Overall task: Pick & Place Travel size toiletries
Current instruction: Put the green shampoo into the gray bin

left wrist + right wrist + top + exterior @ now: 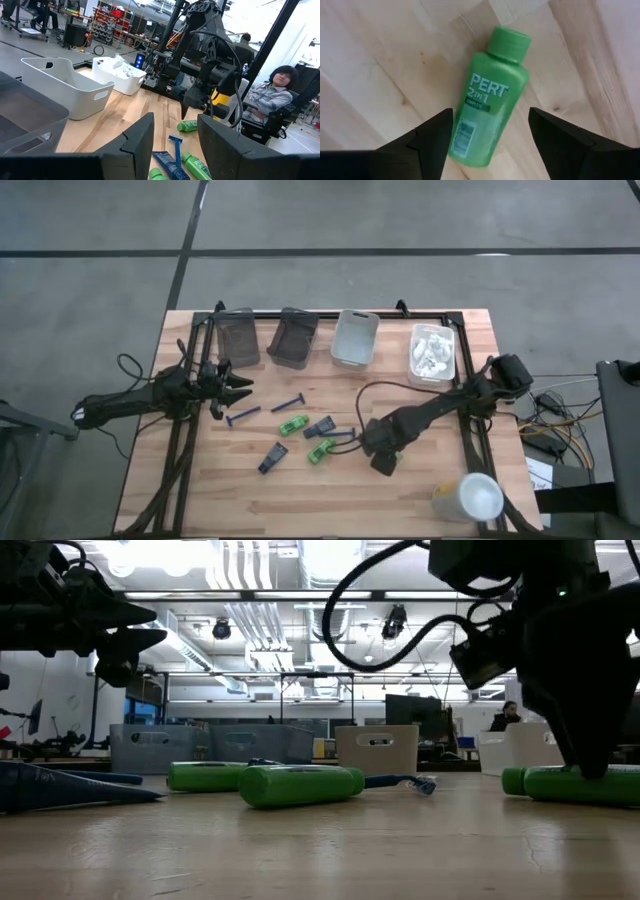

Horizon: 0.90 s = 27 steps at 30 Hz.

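A green Pert 2-in-1 shampoo bottle [487,97] lies flat on the bare wood, directly under the right gripper [487,137]. Its long axis runs lengthwise through the gap between the two fingers, cap pointing away from the wrist, so the wide-spread jaws flank its sides and would close across its width. In the high view this gripper [385,462] hangs low over the table right of centre, with the bottle hidden beneath it, so the right arm is plainly the nearer one. I judge a short straight descent is all that is needed before closing.

Other toiletries lie to its left: two green bottles [293,425], dark blue tubes [272,457] and blue razors [288,404]. White wrapped packets fill the clear bin [452,360] at the far edge. The left gripper [232,392] waits near the left side, jaws parted and empty.
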### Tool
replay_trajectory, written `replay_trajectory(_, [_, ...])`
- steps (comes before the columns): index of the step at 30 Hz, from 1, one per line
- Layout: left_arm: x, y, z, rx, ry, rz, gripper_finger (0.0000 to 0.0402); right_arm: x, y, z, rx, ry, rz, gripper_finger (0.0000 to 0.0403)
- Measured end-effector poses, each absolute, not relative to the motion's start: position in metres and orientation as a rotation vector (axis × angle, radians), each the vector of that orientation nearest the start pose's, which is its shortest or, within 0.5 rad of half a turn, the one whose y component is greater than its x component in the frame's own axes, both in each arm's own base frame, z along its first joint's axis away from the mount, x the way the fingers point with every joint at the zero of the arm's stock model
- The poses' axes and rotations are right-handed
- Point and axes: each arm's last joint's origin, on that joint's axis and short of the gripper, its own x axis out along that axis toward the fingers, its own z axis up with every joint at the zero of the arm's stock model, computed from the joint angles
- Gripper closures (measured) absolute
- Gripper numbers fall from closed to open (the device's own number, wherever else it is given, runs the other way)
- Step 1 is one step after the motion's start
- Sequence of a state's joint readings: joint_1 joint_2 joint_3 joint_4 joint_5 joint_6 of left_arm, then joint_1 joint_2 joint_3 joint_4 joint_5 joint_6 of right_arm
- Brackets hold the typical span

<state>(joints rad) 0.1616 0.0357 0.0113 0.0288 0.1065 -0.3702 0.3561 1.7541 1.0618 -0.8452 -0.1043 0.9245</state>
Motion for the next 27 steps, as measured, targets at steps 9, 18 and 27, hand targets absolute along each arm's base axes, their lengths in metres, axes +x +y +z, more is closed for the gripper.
replay_trajectory(9, [0.098,0.013,0.167,-0.37,-0.014,0.053,0.0245,0.286,0.11,0.14,0.498,1.558,-0.357,0.0136])
replay_trajectory(18, [0.098,0.013,0.167,-0.37,-0.014,0.053,0.0245,0.284,0.109,0.138,0.451,1.566,-0.339,0.0196])
replay_trajectory(27, [0.098,0.013,0.167,-0.37,-0.014,0.052,0.0245,0.284,0.109,0.14,0.445,1.559,-0.325,0.0258])
